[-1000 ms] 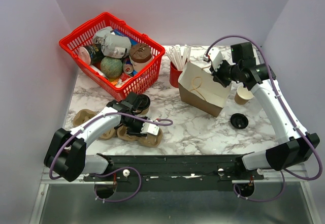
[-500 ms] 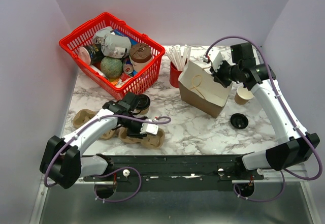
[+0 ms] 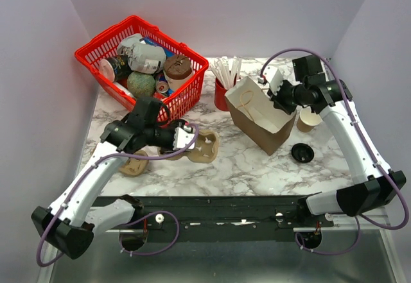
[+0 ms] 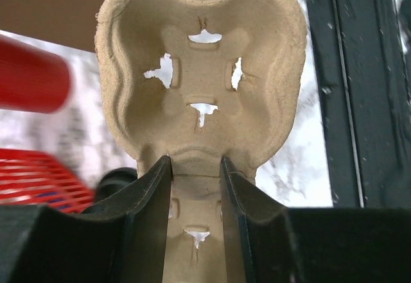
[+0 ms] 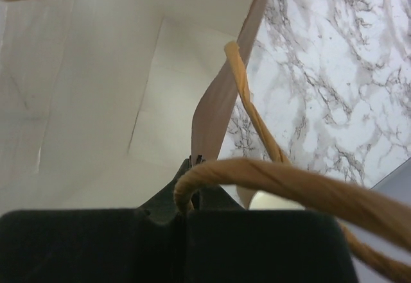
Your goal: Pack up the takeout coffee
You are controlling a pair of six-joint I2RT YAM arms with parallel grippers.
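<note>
The takeout coffee point(image 4: 117, 179) is hard to find. From above it is covered by the left arm point(image 3: 96, 174); in the left wrist view only a dark rounded edge, probably its black lid, shows low down beside one finger, on the table point(image 3: 244, 167) near the corner of the red basket point(image 3: 96, 51); it appears to sit in neither carrier nor bag.

Just beside it the left gripper point(image 4: 194, 164) grasps a pulp cup carrier point(image 4: 199, 71); its fingers point(image 4: 151, 193) pinch the narrow neck between two wells, and the carrier seems lifted off the marble, pointing toward the paper bag point(image 3: 260, 113). A second carrier point(image 3: 133, 165) lies on the table by the arm.

Farther out, the right gripper point(image 3: 280, 97) is clenched on the bag's rim next to a twine handle point(image 5: 282, 180), tipping the mouth open toward the left arm. A lidless tan cup point(image 3: 308, 119) and a loose black lid point(image 3: 302, 153) sit to the bag's right; a red straw cup point(image 3: 221, 94) stands behind it.

The step in hand looks like bringing the carrier to the bag, with the coffee not yet packed. The next move likely calls for keeping the carrier level, lining it up with the open mouth without knocking the coffee, and the right arm holding the bag steady.
</note>
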